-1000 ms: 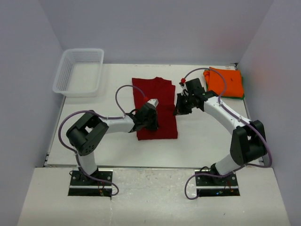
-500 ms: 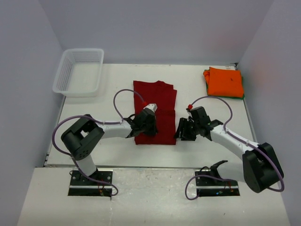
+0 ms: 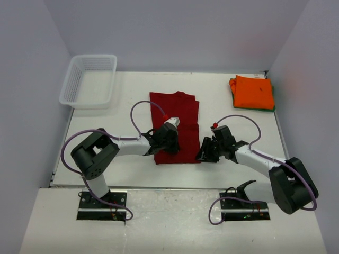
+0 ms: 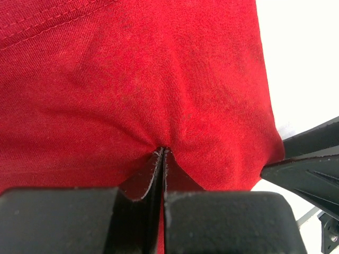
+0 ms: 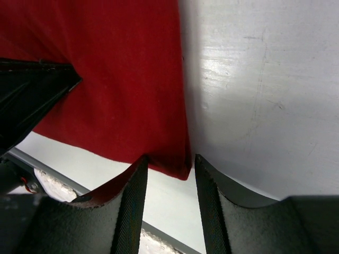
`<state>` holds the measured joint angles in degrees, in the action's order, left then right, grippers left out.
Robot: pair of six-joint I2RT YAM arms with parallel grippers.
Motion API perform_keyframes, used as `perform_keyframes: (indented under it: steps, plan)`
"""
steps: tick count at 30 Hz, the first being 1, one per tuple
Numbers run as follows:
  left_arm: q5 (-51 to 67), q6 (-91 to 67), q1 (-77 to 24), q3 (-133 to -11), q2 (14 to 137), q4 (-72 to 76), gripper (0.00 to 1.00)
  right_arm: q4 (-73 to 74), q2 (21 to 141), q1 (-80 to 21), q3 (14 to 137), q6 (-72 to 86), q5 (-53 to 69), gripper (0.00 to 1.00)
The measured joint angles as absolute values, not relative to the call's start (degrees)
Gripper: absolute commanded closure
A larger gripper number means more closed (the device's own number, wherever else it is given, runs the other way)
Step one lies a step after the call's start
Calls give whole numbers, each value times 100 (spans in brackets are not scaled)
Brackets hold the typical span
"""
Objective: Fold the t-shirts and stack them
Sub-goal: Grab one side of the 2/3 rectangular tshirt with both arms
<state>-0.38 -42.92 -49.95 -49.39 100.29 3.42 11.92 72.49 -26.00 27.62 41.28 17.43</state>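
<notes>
Right at the near end of the red shirt (image 3: 177, 114) both arms are at work. It lies in the middle of the worktop (image 3: 127, 90) as a narrow folded strip, its long axis running away from the arm bases. The left pincer (image 3: 168, 142) sits over the strip's near left part, pressed together on a small pucker of red cloth. The right pincer (image 3: 204, 155) is at the near right corner, spread, with the corner lying between its fingers (image 5: 130, 206) but not yet squeezed. The coming move probably turns on that corner. It lies straight ahead inside the gap, so closing would catch it, and the near edge could then be carried away along the strip. The overhead view alone shows the orange shirt (image 3: 253, 92) folded at the far right on a green shirt (image 3: 271, 109) that shows only an edge, and the basket (image 3: 70, 84) at the far left. The wrist views alone show the pinch and the gap around the corner.
</notes>
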Motion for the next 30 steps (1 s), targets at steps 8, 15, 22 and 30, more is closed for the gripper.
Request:
perform_keyframes:
  steps: [8,15,22,30]
  plan:
    - [-12,-4287,-4995,-4928,10029,364,100,947,7286,-2694,2665,4407,1743,60]
    - [10,-4285,-4995,-4899,10029,421,100,607,7220,-3026,2464,4827,1697,62]
    - [78,-4265,-4995,-4884,10029,464,100,598,6991,-3168,2261,5107,1520,84]
    - [169,-4263,-5004,-4884,10071,541,100,1044,6659,-3214,2285,5148,1074,100]
